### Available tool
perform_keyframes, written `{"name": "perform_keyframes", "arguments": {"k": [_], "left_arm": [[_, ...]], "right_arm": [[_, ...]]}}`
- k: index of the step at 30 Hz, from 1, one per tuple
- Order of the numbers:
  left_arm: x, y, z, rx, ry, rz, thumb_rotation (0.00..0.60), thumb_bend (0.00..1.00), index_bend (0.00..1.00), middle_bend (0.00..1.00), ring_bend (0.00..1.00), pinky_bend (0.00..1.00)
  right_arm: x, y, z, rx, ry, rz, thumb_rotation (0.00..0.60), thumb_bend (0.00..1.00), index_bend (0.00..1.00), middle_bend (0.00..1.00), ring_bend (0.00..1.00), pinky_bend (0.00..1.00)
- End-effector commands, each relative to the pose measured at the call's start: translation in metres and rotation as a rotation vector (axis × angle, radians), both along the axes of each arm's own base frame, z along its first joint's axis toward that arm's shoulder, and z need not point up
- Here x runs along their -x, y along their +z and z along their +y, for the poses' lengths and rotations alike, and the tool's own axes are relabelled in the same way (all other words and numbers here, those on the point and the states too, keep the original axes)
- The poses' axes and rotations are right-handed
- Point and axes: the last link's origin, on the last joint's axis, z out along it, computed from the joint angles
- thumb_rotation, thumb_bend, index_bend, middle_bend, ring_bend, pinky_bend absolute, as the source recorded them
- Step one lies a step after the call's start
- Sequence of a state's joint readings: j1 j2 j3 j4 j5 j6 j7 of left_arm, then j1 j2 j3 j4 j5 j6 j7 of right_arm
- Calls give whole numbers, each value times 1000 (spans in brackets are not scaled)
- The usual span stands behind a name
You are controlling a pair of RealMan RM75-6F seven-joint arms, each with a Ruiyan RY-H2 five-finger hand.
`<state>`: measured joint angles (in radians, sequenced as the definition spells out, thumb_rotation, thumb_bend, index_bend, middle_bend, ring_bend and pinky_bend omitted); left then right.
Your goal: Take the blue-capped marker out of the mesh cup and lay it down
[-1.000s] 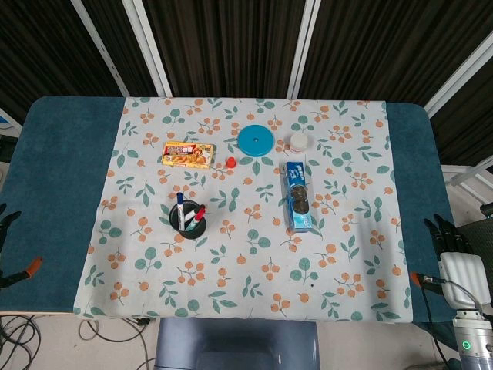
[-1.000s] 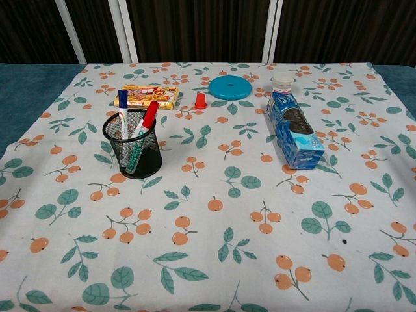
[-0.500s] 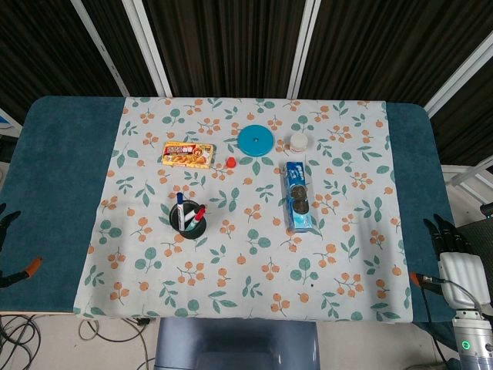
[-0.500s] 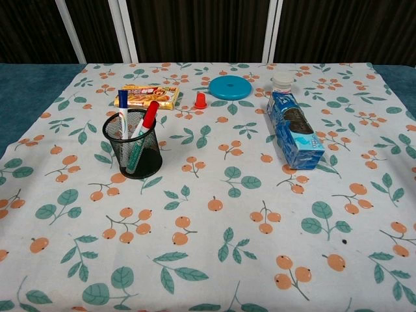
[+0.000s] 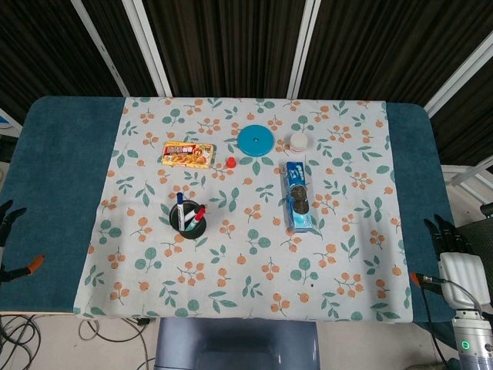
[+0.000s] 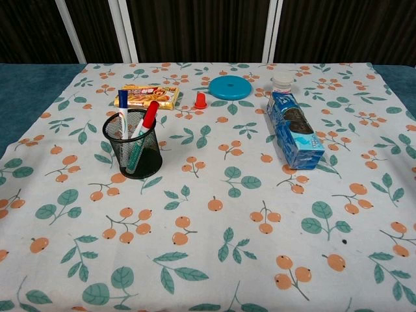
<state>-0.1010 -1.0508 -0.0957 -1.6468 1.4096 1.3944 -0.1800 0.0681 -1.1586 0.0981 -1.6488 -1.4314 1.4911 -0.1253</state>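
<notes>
A black mesh cup (image 5: 187, 221) (image 6: 135, 145) stands upright on the flowered cloth, left of centre. The blue-capped marker (image 5: 179, 202) (image 6: 123, 101) stands in it at the far left side, cap up. A red-capped marker (image 5: 199, 213) (image 6: 150, 114) leans beside it in the same cup. My left hand (image 5: 8, 216) shows only as dark spread fingers at the left edge of the head view, far from the cup. My right hand (image 5: 449, 237) hangs off the table's right edge with its fingers apart and nothing in them. Neither hand appears in the chest view.
Behind the cup lies a yellow snack box (image 5: 188, 154) (image 6: 147, 95). A small red cap (image 5: 230, 162), a blue round lid (image 5: 256, 139) and a white jar (image 5: 298, 141) sit further back. A blue cookie box (image 5: 300, 196) (image 6: 296, 130) lies right of centre.
My left hand has crept slightly further into the head view at the left edge. The cup, the markers and the right hand have not moved.
</notes>
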Motion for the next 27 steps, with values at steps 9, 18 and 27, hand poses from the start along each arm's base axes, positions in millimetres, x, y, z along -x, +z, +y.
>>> {"name": "perform_keyframes", "arguments": {"k": [9,18,27], "left_arm": [[-45,-6,96,252,-63,-87,600,192,146,0,0,0],[-79,-47,153,476,-7,-218,600,292,199,0,0,0],[-113,-69,181,539,22,-329,600,295,316,0,0,0]], "right_arm": [[0,0,0,4,-2,-1,600,112,95,9,62,175],[1,1,0,6,-8,-4,600,112,95,9,62,175],[2,1,0,5,-12,-6,600,112,95,9,62,175]]}}
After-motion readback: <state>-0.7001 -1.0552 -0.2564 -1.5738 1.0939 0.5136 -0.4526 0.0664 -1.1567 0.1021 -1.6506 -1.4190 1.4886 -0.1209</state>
